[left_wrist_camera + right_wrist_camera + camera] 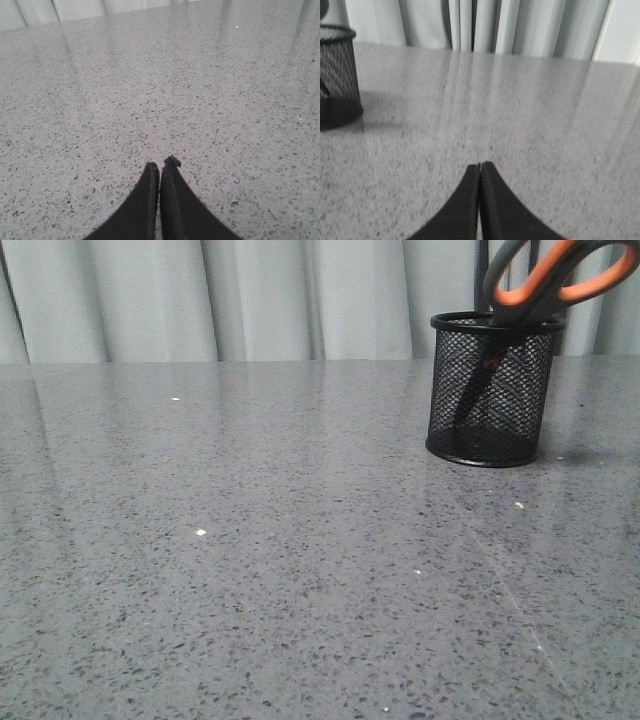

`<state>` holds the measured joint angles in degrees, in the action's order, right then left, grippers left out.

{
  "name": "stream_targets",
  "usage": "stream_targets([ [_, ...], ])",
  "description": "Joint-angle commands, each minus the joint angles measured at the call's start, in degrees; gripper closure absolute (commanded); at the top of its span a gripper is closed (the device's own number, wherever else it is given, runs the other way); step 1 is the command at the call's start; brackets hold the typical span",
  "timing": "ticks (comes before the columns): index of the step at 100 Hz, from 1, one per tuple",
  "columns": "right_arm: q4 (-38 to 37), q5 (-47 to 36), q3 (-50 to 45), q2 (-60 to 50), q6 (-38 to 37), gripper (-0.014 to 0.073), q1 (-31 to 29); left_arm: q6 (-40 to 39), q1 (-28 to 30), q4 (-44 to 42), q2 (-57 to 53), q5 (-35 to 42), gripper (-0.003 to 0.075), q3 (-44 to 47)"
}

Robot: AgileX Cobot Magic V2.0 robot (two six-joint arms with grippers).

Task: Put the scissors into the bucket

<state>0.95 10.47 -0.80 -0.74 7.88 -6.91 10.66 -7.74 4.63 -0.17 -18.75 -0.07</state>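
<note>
Across the speckled grey bench (250,570), bare but for a few pale flecks, the bucket (492,390) stands upright toward the far right, in front of the curtain (250,300). It already holds the scissors (555,280): blades down inside the mesh, orange-lined loops up and leaning out over the rim to the right, so the long axis runs steeply, tilted off vertical. By my reading the placing is done and nothing remains to grasp. Neither arm shows in the front view. Judging by the right wrist view, the right end effector (479,165) is the nearer one, its fingers pressed together on nothing, with the bucket off to one side and apart from it. No bucket appears in the left wrist view, where the left end effector (160,165) is likewise closed and empty over bare bench.
</note>
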Motion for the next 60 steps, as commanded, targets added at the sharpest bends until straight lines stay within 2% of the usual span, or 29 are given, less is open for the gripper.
stream_targets([
  [1, -1.0, 0.1, -0.4, -1.1, -0.1, 0.0638, -0.4, -0.6, 0.1, 0.3, -0.9, 3.9, 0.074, 2.3],
  [13, -1.0, 6.1, -0.4, -1.1, -0.1, 0.0638, -0.4, -0.6, 0.1, 0.3, -0.9, 3.9, 0.074, 2.3],
  [60, -1.0, 5.4, -0.4, -1.1, -0.1, 0.0638, -0.4, -0.6, 0.1, 0.3, -0.9, 3.9, 0.074, 2.3],
])
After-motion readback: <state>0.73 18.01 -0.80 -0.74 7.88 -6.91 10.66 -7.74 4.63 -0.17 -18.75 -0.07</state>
